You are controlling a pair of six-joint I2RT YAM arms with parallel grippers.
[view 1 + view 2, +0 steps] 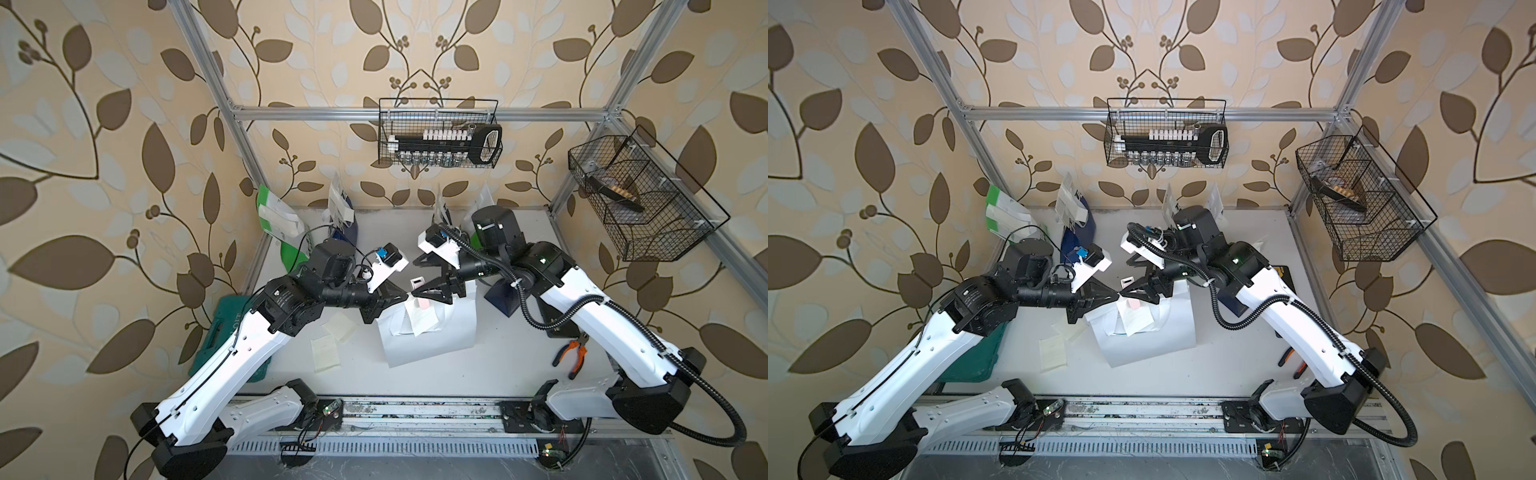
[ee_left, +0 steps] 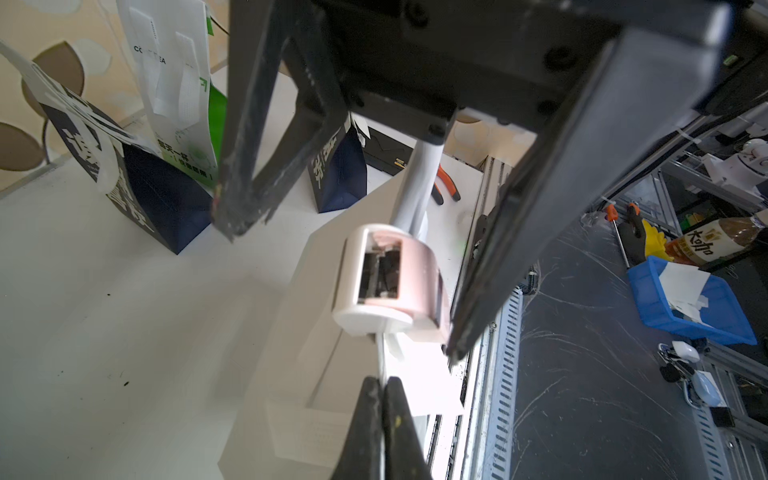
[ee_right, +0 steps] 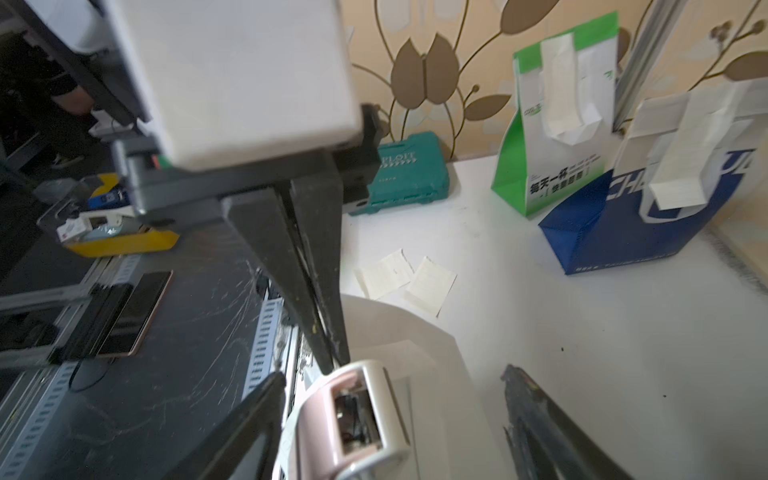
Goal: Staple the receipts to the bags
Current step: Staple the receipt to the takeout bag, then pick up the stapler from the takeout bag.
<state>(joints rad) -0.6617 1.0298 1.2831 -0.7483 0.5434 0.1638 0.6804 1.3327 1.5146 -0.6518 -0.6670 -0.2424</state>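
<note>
The plain white bag (image 1: 436, 340) is held up above mid-table with a receipt (image 1: 424, 322) on its top end. A pink-and-white stapler (image 1: 417, 284) (image 3: 357, 419) sits raised at that end. My right gripper (image 1: 417, 277) (image 3: 392, 376) is open, one finger on each side of the stapler. My left gripper (image 1: 408, 296) (image 2: 382, 384) is shut on a thin white paper edge of the bag that runs up to the stapler (image 2: 390, 282). Two loose receipts (image 1: 326, 353) (image 3: 384, 274) lie left of the bag. Green-and-white (image 1: 270, 212) and navy (image 1: 345, 224) bags stand at the back.
Another navy bag (image 1: 505, 297) stands under the right arm. A teal tool case (image 1: 224, 328) lies at the table's left edge and orange pliers (image 1: 575, 353) at the right. Wire baskets (image 1: 438, 133) (image 1: 640, 199) hang on the frame.
</note>
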